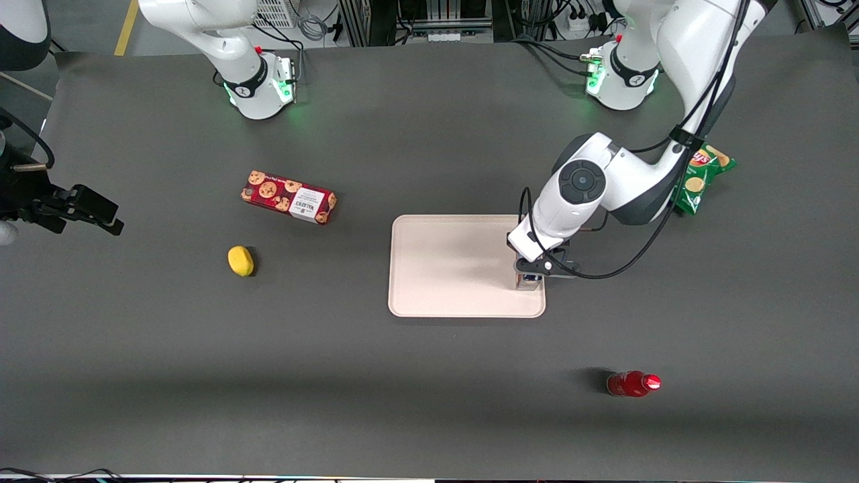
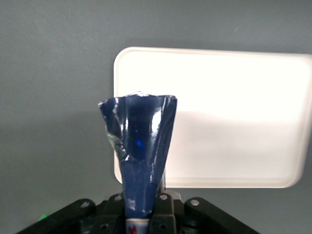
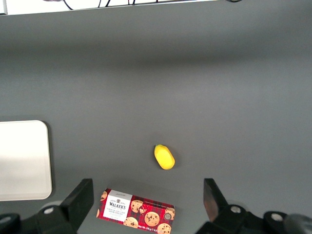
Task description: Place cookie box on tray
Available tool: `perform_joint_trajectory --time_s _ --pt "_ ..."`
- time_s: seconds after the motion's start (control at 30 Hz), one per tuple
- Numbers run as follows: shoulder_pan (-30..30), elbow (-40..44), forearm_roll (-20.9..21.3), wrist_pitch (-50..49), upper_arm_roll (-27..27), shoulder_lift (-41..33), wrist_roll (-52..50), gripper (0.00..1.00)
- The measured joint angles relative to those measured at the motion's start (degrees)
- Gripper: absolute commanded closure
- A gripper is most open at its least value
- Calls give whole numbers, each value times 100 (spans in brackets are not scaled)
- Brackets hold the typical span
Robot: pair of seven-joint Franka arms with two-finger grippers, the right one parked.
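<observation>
One crumpled glossy navy cookie box (image 2: 140, 151) pinched upright in the hand (image 1: 533, 274) over the smooth cream tray's (image 1: 456, 265) corner.

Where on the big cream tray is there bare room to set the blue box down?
The large flat pinkish-cream tray is bare nearly everywhere, from its edge nearest the yellow lemon-shaped object across its middle. Only the corner toward the working arm's end is crowded: there the tool hangs, shut on the long navy-blue cookie box.
</observation>
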Motion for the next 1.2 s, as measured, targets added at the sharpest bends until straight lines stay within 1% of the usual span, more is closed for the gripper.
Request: perform_joint_trajectory --time_s 0.07,0.17,0.2,0.23,0.3,0.33,0.37,0.4,0.8,0.97,1.1,1.2 --pt "1 -10 69 75 48 49 0 99" --pt "6 -13 121 132 109 116 0 93" --pt "9 -13 127 155 122 139 0 87" --pt "11 -14 130 169 129 156 0 78" --pt "13 -14 132 183 133 180 0 65" --pt "13 -14 133 187 132 186 0 50" --pt "13 -14 133 189 131 190 0 21" --pt "13 -14 133 190 131 191 0 0" --pt "15 14 133 211 131 190 0 0" --pt "21 178 134 123 131 155 -4 0" --pt "38 562 126 -444 147 22 -5 0" --pt "62 1043 72 -1221 157 -165 -5 0"
